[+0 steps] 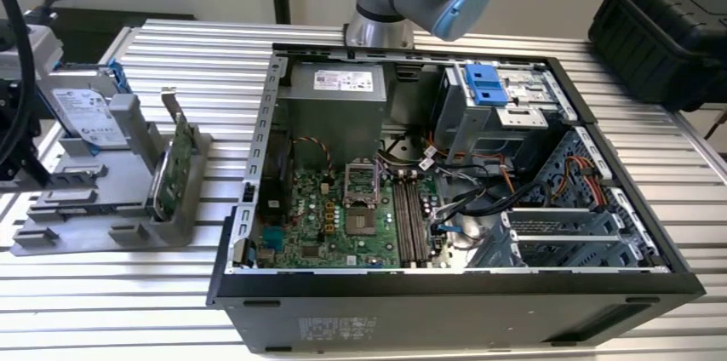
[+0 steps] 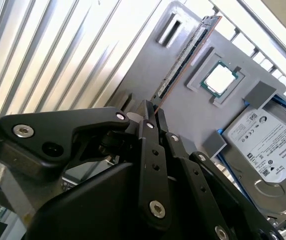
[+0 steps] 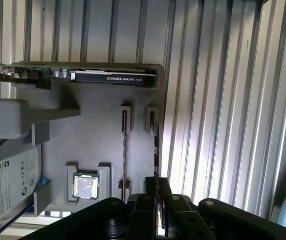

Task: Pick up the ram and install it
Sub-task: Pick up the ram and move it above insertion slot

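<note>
In both wrist views the ram [image 2: 186,56] [image 3: 156,150] appears edge-on, a thin stick held above the grey holder [image 2: 147,65] [image 3: 93,135]. My gripper [image 2: 152,106] [image 3: 158,182] sits at the ram's near end, its black fingers [image 2: 145,130] pressed together on the stick's edge. The ram is out of its slot. In the exterior view the holder [image 1: 114,208] lies on the slatted table at the exterior view's left, beside the open computer case [image 1: 455,310]. The motherboard's long memory slots [image 1: 411,220] are in the case's middle.
The holder also carries a processor chip [image 2: 221,78] [image 3: 85,186], a silver hard drive [image 2: 267,145] [image 1: 85,114] and an upright green card [image 1: 170,178] [image 3: 113,77]. Cables and a drive cage [image 1: 500,106] crowd the case's right half. A black hard case [image 1: 665,29] stands at the back right.
</note>
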`<action>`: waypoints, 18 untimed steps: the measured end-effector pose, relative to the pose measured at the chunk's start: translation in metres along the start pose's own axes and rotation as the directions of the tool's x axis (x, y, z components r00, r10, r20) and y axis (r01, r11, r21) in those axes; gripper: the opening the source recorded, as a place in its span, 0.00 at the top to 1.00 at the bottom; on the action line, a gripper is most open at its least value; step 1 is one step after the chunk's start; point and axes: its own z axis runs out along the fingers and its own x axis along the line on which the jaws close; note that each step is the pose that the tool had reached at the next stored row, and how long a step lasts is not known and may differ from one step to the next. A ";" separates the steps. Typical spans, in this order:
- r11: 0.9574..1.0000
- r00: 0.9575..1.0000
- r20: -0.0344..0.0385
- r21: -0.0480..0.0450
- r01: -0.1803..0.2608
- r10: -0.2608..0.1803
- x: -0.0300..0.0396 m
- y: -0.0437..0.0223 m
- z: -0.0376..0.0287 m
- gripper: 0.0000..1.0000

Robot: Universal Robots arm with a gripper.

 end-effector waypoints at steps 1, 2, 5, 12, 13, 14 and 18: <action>1.000 1.000 0.000 0.000 0.000 0.000 0.0000 -0.0002 -0.0007 1.00; 1.000 1.000 0.000 0.000 0.000 0.000 0.0000 -0.0005 -0.0015 1.00; 1.000 1.000 0.000 0.000 0.000 0.000 0.0000 -0.0012 -0.0040 1.00; 1.000 1.000 0.000 -0.001 0.000 0.000 0.0000 -0.0024 -0.0101 1.00; 1.000 1.000 0.000 -0.001 0.000 0.000 0.0000 -0.0026 -0.0110 1.00; 1.000 1.000 0.000 -0.001 0.000 0.000 0.0000 -0.0028 -0.0120 1.00; 1.000 1.000 0.000 -0.001 0.000 0.000 0.0000 -0.0033 -0.0155 1.00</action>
